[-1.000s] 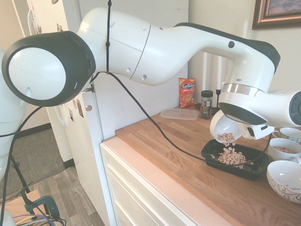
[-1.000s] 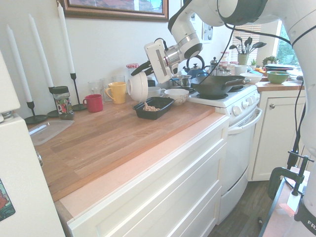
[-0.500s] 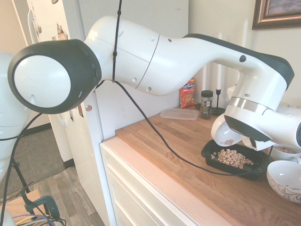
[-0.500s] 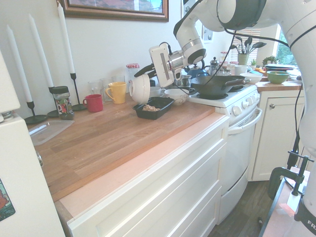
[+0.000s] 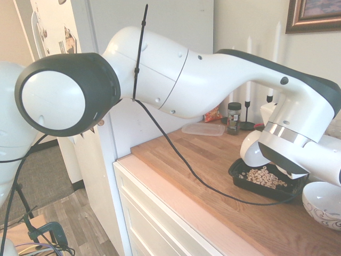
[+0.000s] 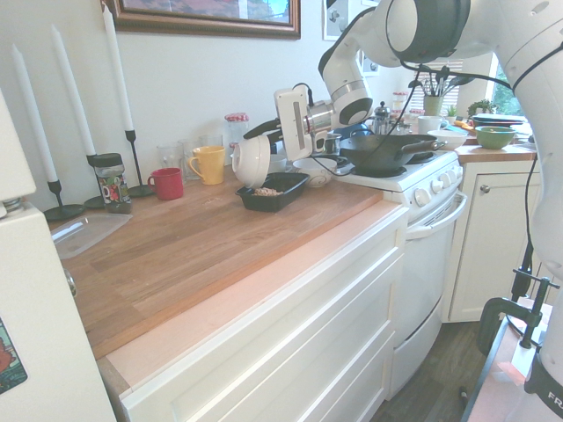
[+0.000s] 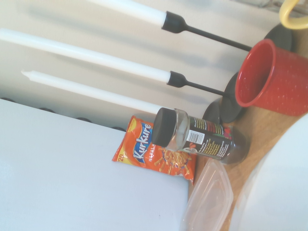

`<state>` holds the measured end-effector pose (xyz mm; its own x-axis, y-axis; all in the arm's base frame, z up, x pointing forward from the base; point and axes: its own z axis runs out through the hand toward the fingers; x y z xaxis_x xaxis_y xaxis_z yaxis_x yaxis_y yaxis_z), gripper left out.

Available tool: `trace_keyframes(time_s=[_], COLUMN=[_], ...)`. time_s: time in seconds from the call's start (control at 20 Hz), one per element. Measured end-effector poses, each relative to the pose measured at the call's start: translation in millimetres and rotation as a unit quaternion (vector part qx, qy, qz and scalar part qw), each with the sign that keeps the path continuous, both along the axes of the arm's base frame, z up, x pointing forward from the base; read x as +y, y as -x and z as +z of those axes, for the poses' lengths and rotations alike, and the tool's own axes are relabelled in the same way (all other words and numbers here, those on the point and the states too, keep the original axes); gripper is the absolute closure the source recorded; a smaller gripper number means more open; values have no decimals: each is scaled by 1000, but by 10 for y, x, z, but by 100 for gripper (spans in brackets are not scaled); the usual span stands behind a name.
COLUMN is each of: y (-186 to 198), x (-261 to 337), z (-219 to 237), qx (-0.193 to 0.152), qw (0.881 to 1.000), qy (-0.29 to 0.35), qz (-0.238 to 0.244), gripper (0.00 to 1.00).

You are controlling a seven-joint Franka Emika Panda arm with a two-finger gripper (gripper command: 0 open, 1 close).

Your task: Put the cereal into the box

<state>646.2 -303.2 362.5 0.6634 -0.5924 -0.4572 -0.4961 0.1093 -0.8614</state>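
Kitchen countertop (image 6: 193, 246): pincer (image 6: 274, 143) clamped on white bowl (image 6: 252, 160), tipped over box (image 6: 274, 190) w/ cereal (image 5: 264, 177).

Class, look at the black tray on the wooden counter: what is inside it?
The black tray holds a loose heap of cereal rings. The tray's far end is covered by the arm and the tipped white bowl, so anything there is unseen.

One camera sits close behind my shoulder, looking along the worktop (image 5: 213, 176); another faces back from afar. Both share the black tray (image 6: 273, 191). My wrist camera faces candles (image 7: 96, 60).
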Motion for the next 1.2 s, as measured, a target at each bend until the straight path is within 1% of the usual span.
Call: trace_keyframes(time_s=[0.1, 0.25, 0.45, 0.55, 0.7, 0.85, 1.05, 1.2], y=[6, -40, -139, -188, -338, -491, -517, -499], x=[12, 132, 621, 951, 1582, 2337, 3196, 3676], z=[49, 361, 1081, 1309, 1408, 1297, 1008, 699], qx=[6, 12, 9, 23, 49, 65, 77, 89], qw=[1000, 995, 978, 962, 932, 894, 836, 784], qy=[24, 99, 209, 269, 358, 443, 543, 614], qz=[6, 8, 22, 27, 29, 25, 21, 21], gripper=[100, 100, 100, 100, 100, 100, 100, 100])
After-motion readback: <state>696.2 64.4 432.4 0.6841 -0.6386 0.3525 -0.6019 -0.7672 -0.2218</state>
